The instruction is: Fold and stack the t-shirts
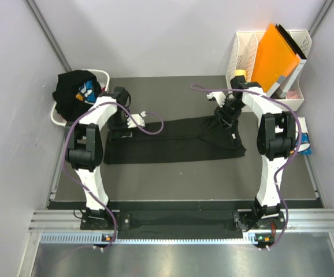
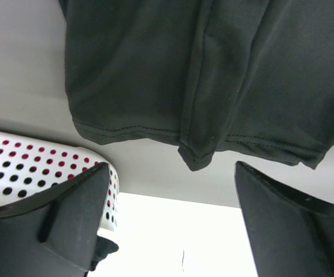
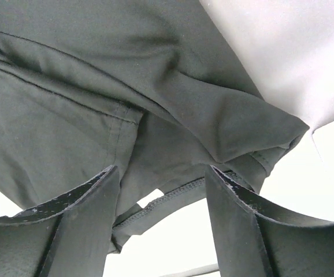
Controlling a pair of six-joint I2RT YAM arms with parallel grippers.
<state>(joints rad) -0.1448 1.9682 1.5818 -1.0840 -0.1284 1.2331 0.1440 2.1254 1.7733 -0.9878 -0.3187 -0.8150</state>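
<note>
The black tee point(image 1: 173, 141) lies across the surface point(image 1: 173, 179), soft and limp, so pinch its left hem with your open left hand point(image 2: 173, 166) and its right end with the open right hand point(image 3: 161, 170).

A black t-shirt point(image 1: 173, 141) lies flat, folded into a long band, right end rumpled. A second black tee point(image 1: 74, 92), blue-white print showing, sits heaped far left, apparently unfolded.

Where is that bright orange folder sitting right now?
In the overhead view, the orange folder leans inside the white file rack at the far right corner, beyond the right end of the black t-shirt spread out flat.
</note>
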